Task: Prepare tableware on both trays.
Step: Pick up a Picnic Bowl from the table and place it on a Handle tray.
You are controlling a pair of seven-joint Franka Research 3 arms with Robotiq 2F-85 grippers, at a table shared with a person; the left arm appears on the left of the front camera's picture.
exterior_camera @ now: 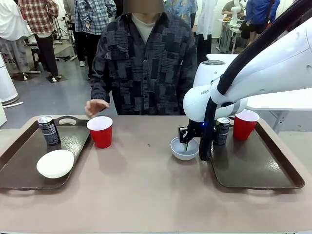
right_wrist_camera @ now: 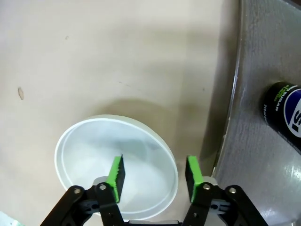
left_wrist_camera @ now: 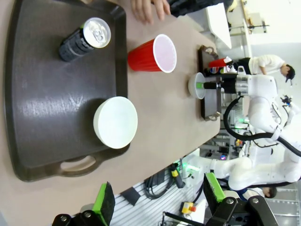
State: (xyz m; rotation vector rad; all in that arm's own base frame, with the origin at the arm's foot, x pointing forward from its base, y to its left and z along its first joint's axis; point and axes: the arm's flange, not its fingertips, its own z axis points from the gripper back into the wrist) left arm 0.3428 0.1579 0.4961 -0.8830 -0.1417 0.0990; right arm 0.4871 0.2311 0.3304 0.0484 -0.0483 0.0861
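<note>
A pale bluish bowl sits on the table just left of the right tray. My right gripper straddles its rim, one pad inside and one outside, jaws still apart. That tray holds a black can and a red cup. The left tray carries a can and a creamy bowl. Another red cup stands on the table beside it. My left gripper hangs open off the tray's near side.
The person stands at the far side with a hand resting on the table edge behind the left red cup. Bare tabletop lies between the trays and along the near edge.
</note>
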